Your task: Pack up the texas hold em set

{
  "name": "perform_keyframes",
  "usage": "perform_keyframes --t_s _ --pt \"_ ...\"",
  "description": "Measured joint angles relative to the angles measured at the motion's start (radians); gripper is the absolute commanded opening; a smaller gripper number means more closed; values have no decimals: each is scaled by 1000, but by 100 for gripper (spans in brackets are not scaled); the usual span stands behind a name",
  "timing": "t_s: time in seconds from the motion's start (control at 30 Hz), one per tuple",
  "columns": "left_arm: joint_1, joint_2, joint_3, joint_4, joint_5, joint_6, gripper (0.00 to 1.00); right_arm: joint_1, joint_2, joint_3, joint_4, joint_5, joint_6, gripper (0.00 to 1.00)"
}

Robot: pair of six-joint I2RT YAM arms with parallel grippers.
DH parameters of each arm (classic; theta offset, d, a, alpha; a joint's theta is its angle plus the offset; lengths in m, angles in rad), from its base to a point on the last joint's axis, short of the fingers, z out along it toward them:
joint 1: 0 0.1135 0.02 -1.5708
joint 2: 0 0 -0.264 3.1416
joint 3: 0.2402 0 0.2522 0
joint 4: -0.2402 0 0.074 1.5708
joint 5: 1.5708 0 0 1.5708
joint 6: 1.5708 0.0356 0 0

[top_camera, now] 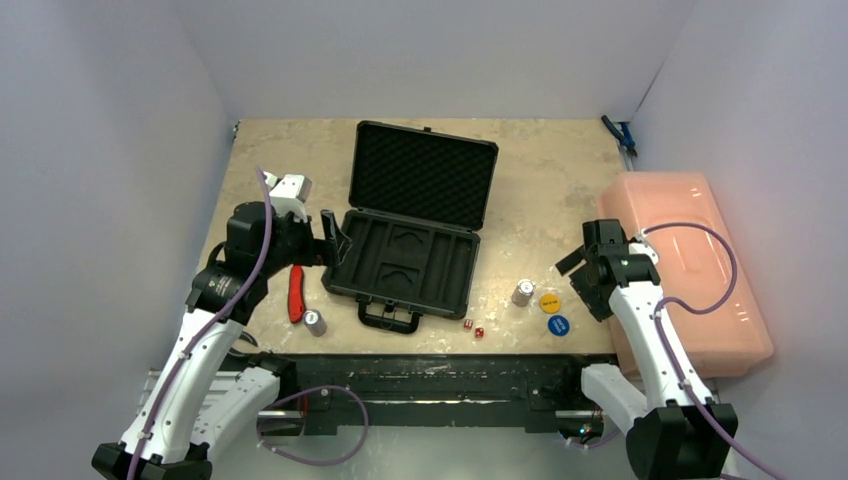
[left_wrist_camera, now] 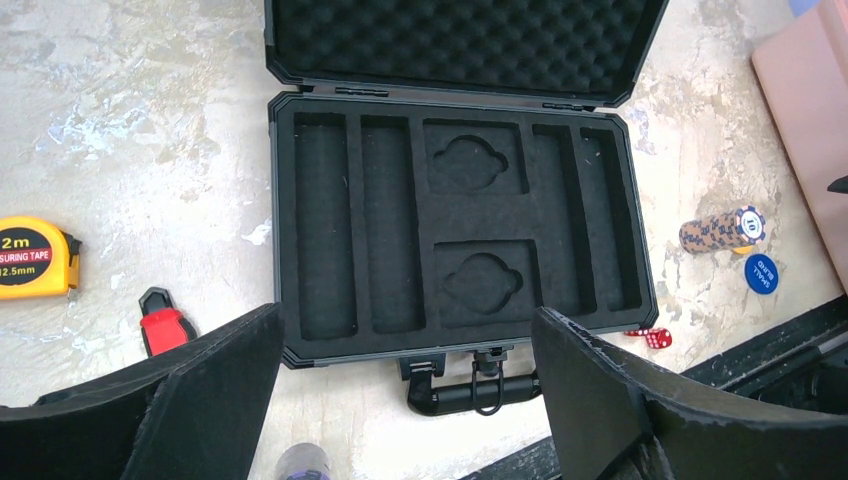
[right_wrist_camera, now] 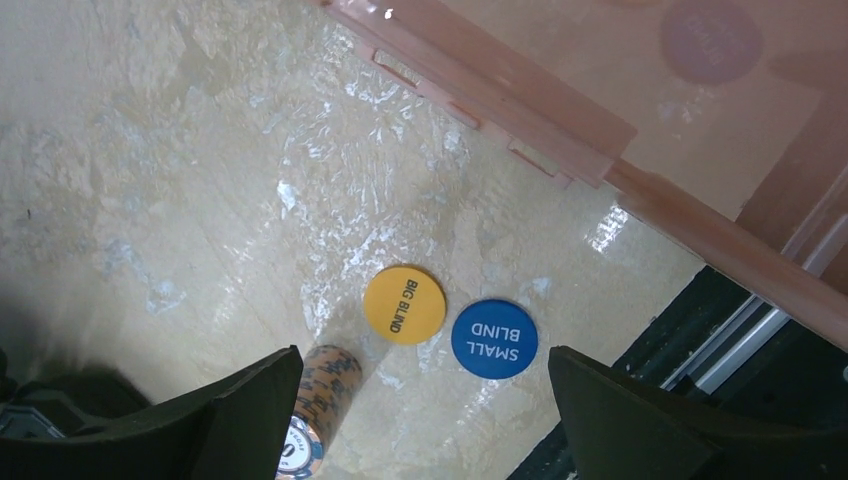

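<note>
Both sets of jaws spread wide, empty | left gripper (left_wrist_camera: 405, 318) faces open briefcase (left_wrist_camera: 460, 60), tray (left_wrist_camera: 390, 225) bare for loading | right gripper (right_wrist_camera: 422, 356) over BIG BLIND disc (right_wrist_camera: 404, 305), SMALL BLIND disc (right_wrist_camera: 494, 338), at briefcase's 4 o'clock, likely first pick

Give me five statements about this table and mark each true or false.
1. The briefcase lid stands open. True.
2. Chips fill its moulded tray. False: every slot is empty.
3. The yellow disc reads SMALL BLIND. False: it reads BIG BLIND; the blue disc reads SMALL BLIND.
4. Two red dice lie on the table outside the case. True.
5. The right gripper grips a chip stack. False: it is open and empty; the chip stack lies on the table.
</note>
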Motion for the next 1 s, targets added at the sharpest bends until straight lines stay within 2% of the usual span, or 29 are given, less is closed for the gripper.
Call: perform_keyframes --t_s 0.5,0.83,1.0 --pt "0 -3 0 -4 0 0 92 2 16 18 111 -160 -309 99" --pt "0 -13 0 -5 0 0 92 176 88 43 158 -188 -346 99" --pt "0 -16 0 -5 -2 0 92 197 106 43 187 -204 -353 99"
